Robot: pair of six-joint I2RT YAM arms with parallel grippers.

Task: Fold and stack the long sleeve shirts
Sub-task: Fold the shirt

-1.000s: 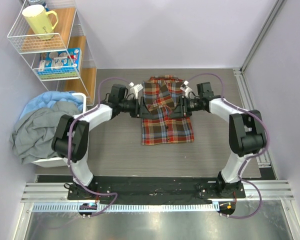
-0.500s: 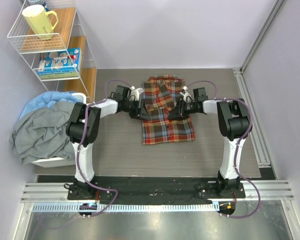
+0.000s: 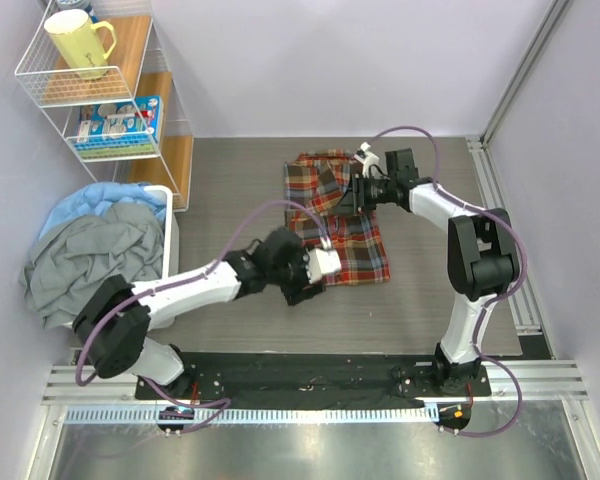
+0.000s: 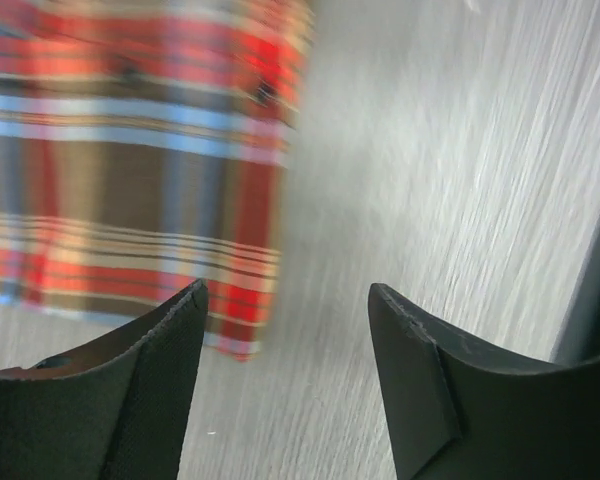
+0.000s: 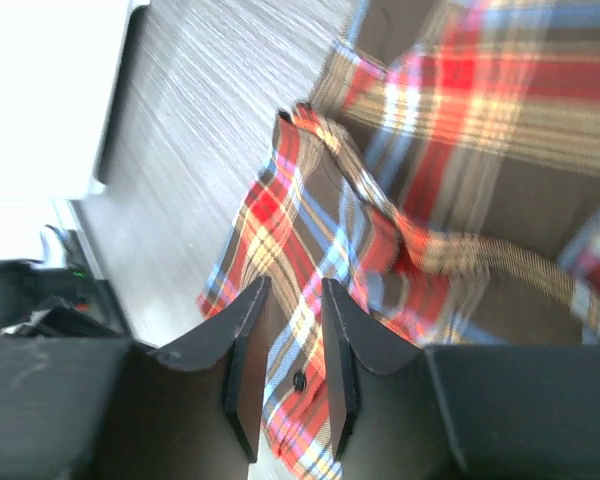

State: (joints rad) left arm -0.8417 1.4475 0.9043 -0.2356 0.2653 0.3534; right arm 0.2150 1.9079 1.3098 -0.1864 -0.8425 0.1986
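The long sleeve shirt (image 3: 355, 255), red, brown and yellow plaid, lies folded in the middle of the table. My left gripper (image 3: 305, 280) hangs low over the shirt's near left corner; in the left wrist view the gripper (image 4: 288, 292) is open, with bare table between its fingers and the shirt's corner (image 4: 130, 200) just beyond. My right gripper (image 3: 352, 192) is over the shirt's far right part. In the right wrist view that gripper (image 5: 295, 283) has its jaws a narrow gap apart, with rumpled plaid cloth (image 5: 440, 150) and a button showing below, none of it clamped.
A white bin (image 3: 170, 235) heaped with grey and blue clothes stands at the left table edge. Behind it is a wire shelf (image 3: 130, 140) carrying a yellow mug (image 3: 78, 42) and a box. An aluminium rail (image 3: 500, 220) runs along the right side.
My left arm has left the shirt's left edge, swung toward the near left corner and opened wider. My right gripper has moved from the shirt's right edge up to its far part.
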